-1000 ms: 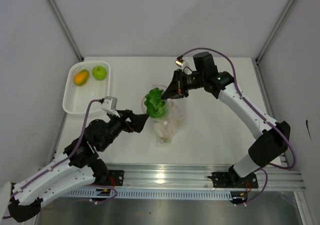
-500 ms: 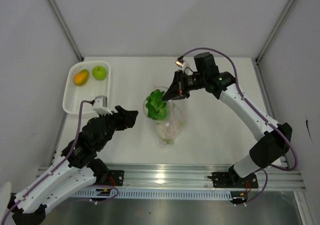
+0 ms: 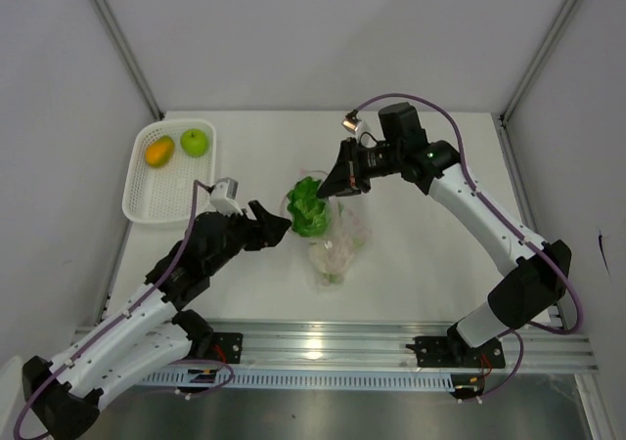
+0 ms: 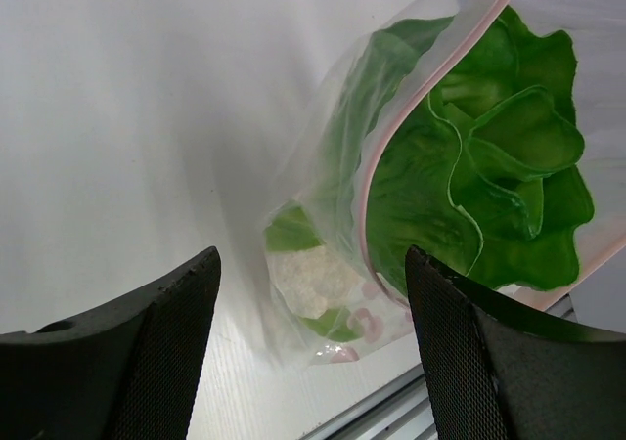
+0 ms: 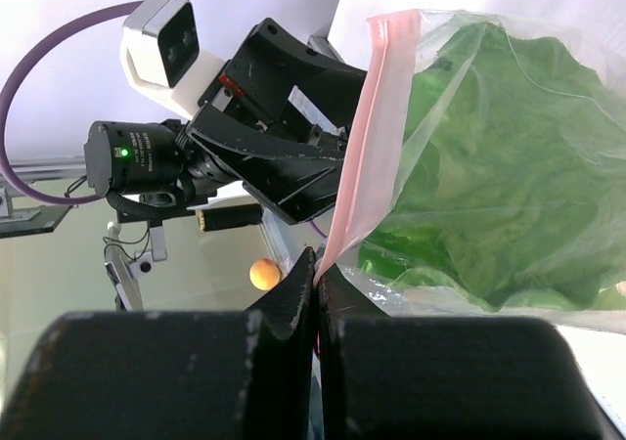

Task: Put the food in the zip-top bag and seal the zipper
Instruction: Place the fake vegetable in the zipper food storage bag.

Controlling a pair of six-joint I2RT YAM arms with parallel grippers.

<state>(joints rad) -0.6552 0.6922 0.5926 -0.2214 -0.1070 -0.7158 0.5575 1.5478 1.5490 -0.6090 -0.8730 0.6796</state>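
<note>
Though wide apart, left pincer just beside the zipper edge.

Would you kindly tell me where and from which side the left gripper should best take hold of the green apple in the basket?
Probably from straight above, across the green apple's round middle, as the basket's raised rim blocks a low sideways approach. The orange fruit lies close beside it, so set the left gripper's fingers on the apple's near and far sides.
</note>
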